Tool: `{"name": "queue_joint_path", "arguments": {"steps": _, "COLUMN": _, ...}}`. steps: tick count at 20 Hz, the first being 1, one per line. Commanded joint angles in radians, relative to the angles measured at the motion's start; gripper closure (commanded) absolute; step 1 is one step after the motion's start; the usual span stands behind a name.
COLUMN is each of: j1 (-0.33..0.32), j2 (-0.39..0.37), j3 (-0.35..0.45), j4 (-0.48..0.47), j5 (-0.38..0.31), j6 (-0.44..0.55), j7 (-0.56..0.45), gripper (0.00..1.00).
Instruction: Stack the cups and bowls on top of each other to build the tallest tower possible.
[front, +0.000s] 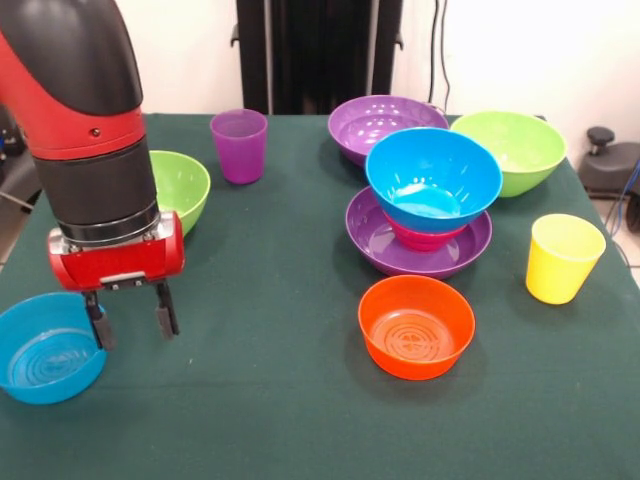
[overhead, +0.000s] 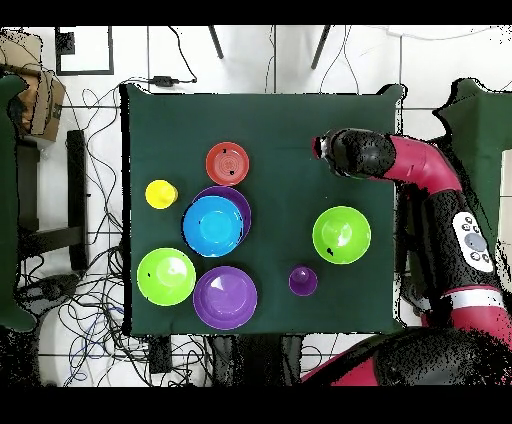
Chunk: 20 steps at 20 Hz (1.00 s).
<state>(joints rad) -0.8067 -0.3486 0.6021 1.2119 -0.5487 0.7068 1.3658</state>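
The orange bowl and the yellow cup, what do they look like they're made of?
The orange bowl looks like glossy moulded plastic: light glints on its rim and moulded rings show in its base. The yellow cup also looks plastic, smooth and thin-walled with a duller sheen. Neither can be confirmed by look alone.

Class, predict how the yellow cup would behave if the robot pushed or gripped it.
The yellow cup looks like thin plastic, so probably light. Upright and tapered to a narrower base, it may tip if pushed high. Its glossy wall could slip between fingers.
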Motion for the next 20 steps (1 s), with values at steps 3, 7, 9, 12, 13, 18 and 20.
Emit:
{"name": "queue_joint_path", "arguments": {"steps": 3, "j1": 0.0, "j2": -0.003, "j3": -0.077, "j4": 0.109, "j5": -0.062, "j6": -0.029, "j7": -0.028, "gripper": 0.0}}
{"name": "queue_joint_path", "arguments": {"steps": 7, "j1": -0.012, "j2": -0.015, "j3": -0.076, "j4": 0.118, "j5": -0.057, "j6": -0.022, "j7": -0.046, "gripper": 0.0}}
{"name": "queue_joint_path", "arguments": {"steps": 9, "j1": -0.017, "j2": -0.019, "j3": -0.074, "j4": 0.117, "j5": -0.053, "j6": -0.01, "j7": -0.059, "gripper": 0.0}}
{"name": "queue_joint_path", "arguments": {"steps": 12, "j1": -0.025, "j2": -0.034, "j3": -0.075, "j4": 0.127, "j5": -0.049, "j6": 0.001, "j7": -0.069, "gripper": 0.0}}
{"name": "queue_joint_path", "arguments": {"steps": 13, "j1": -0.03, "j2": -0.039, "j3": -0.075, "j4": 0.132, "j5": -0.049, "j6": 0.003, "j7": -0.073, "gripper": 0.0}}
{"name": "queue_joint_path", "arguments": {"steps": 18, "j1": -0.047, "j2": -0.047, "j3": -0.067, "j4": 0.134, "j5": -0.048, "j6": 0.018, "j7": -0.094, "gripper": 0.0}}
{"name": "queue_joint_path", "arguments": {"steps": 20, "j1": -0.043, "j2": -0.045, "j3": -0.064, "j4": 0.12, "j5": -0.047, "j6": 0.03, "j7": -0.098, "gripper": 0.0}}
